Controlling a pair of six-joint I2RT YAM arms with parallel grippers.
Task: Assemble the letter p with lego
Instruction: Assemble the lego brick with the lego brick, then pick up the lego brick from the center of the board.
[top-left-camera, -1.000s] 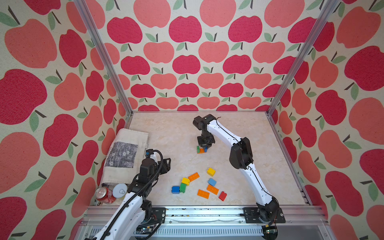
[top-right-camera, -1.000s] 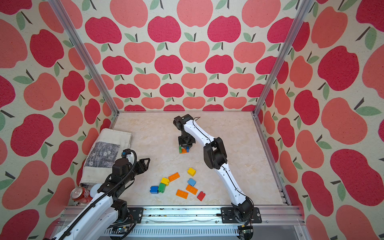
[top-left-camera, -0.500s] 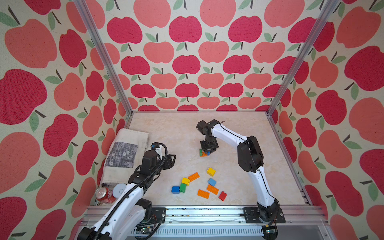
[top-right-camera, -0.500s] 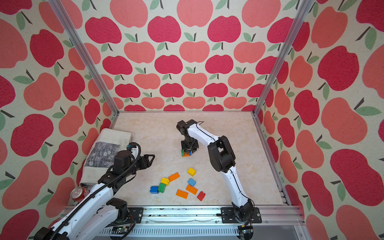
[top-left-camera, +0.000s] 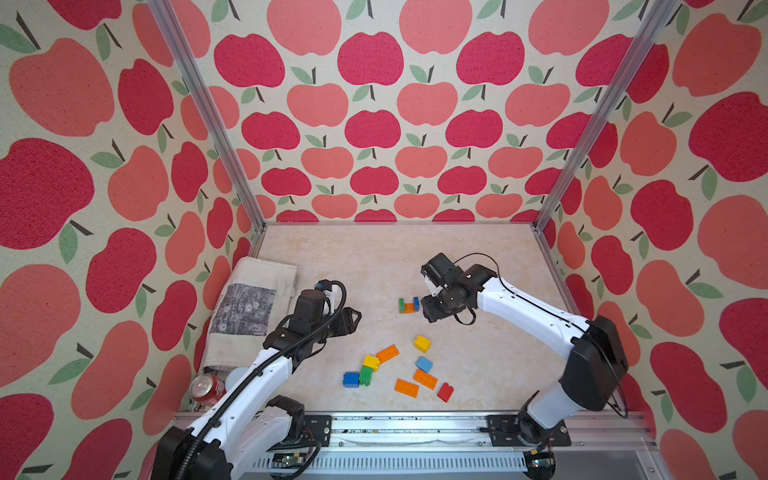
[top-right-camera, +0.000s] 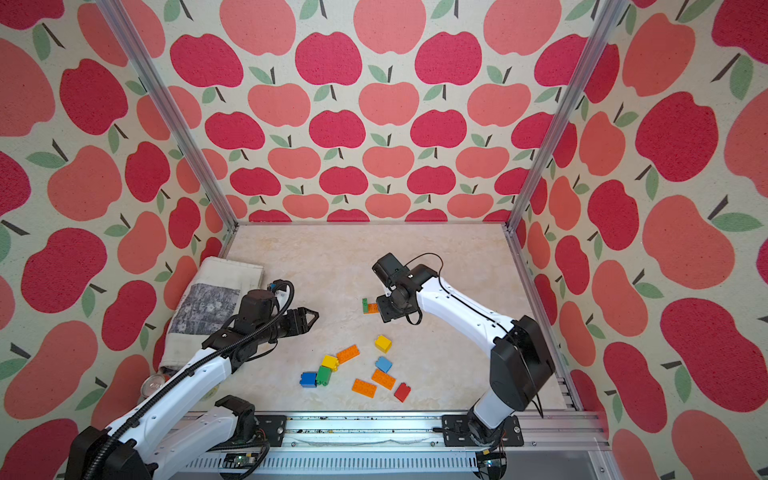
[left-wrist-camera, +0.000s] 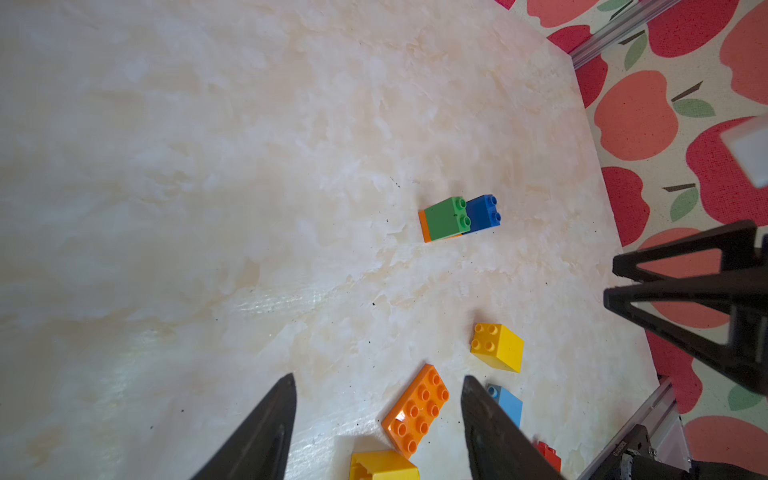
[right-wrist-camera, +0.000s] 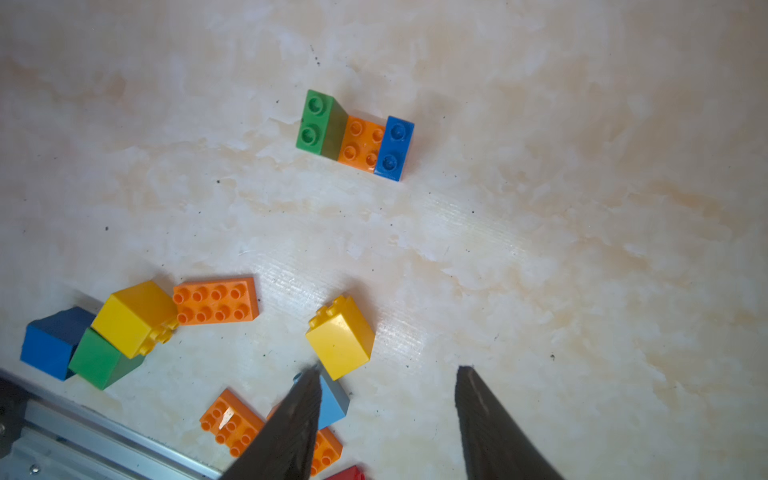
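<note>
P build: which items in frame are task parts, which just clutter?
Job: started stack (green and blue on orange); loose: two yellow bricks, three orange plates, green brick, blue brick, light blue brick, red brick.
Lying about: folded cloth, soda can.

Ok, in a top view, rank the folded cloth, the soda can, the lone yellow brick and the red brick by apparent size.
1. folded cloth
2. soda can
3. lone yellow brick and red brick: too alike to rank.
</note>
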